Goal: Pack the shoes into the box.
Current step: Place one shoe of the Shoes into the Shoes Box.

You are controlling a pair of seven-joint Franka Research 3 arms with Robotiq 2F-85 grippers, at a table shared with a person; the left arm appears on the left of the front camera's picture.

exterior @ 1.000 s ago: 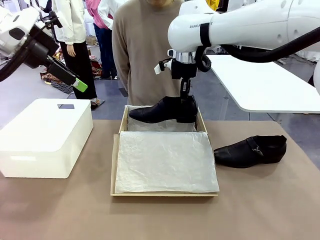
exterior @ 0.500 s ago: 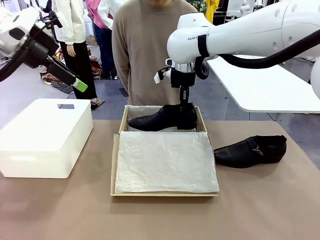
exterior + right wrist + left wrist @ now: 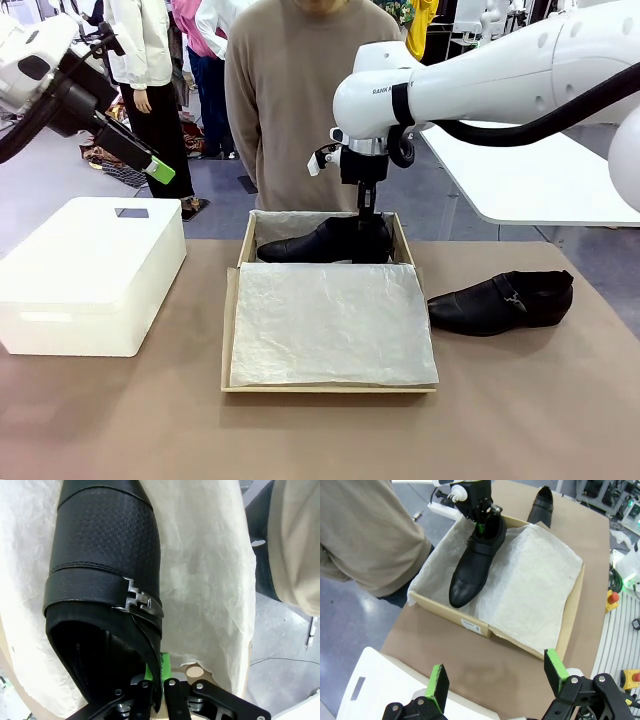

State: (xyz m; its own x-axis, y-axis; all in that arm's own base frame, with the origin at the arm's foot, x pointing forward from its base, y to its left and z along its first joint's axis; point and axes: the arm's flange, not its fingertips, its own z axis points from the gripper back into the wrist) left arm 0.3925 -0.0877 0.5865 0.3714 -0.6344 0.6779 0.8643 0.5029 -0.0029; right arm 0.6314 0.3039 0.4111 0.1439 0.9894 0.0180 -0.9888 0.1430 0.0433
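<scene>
The right pincer (image 3: 368, 212) (image 3: 160, 662) is coming down from above, its jaws pinched nearly together on the back rim of a glossy black leather dress shoe with a small metal side buckle (image 3: 320, 240) (image 3: 472, 565) (image 3: 105, 555). That shoe is sitting low in the far end of the brown cardboard shoebox (image 3: 243, 245) (image 3: 450, 617), lying along the far wall with its pointed toe toward the robot's left; whether its sole is touching the lining I cannot tell. White crinkled tissue paper (image 3: 330, 320) (image 3: 530, 580) is lining the box and spreading over its flat near part. The box is standing mid-bench, close to the far edge. The second black shoe (image 3: 500, 300) (image 3: 540, 505) is lying on the brown bench (image 3: 520, 420) just beside the box's right side. A person in a beige sweater (image 3: 290, 100) is standing at the far edge. The left pincer (image 3: 160, 168) (image 3: 497, 672) is hanging wide open and empty, above the white rounded plastic box (image 3: 90, 270) at the left edge.
</scene>
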